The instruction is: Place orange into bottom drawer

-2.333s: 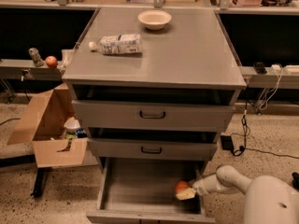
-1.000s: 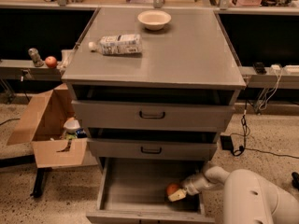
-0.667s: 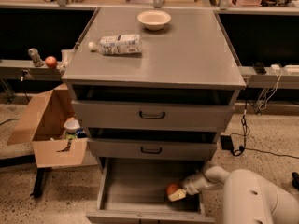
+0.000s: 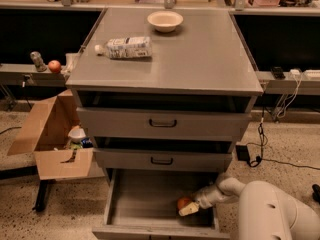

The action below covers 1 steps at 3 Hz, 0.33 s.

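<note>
The bottom drawer (image 4: 145,199) is pulled open below two shut grey drawers. The orange (image 4: 184,203) sits low inside it, near the right front part of its floor. My gripper (image 4: 188,208) reaches into the drawer from the right, on a white arm, and is right at the orange, with a pale finger (image 4: 189,210) just in front of the fruit. I cannot tell whether the orange rests on the floor or hangs just above it.
On the cabinet top lie a plastic bottle (image 4: 125,47) and a white bowl (image 4: 165,20). A small reddish fruit (image 4: 54,66) sits on a ledge at the left. An open cardboard box (image 4: 55,139) stands on the floor left of the cabinet. Cables lie at the right.
My gripper has moved left and deeper into the bottom drawer with the orange over the last seconds. In the latest half second it hardly moves.
</note>
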Available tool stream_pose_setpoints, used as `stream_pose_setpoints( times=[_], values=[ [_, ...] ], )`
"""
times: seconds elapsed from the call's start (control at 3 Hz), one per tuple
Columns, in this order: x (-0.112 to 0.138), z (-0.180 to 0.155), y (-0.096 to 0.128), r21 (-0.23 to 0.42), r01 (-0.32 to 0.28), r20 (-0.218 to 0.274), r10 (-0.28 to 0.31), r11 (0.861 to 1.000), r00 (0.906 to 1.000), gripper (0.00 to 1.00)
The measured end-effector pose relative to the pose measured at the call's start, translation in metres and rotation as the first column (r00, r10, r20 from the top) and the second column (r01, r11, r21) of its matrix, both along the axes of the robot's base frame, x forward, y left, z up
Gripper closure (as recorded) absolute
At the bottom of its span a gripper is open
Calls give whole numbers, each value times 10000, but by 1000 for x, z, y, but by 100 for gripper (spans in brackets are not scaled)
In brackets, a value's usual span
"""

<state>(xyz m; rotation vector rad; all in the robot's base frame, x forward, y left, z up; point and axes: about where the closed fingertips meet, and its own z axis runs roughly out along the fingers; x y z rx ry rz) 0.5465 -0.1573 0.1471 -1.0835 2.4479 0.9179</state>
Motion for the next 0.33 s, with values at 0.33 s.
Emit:
stream_pose_setpoints(
  times=[0.33],
  values=[
    [-2, 17, -2, 463, 21, 279, -34, 9989, 9996, 0]
  ],
)
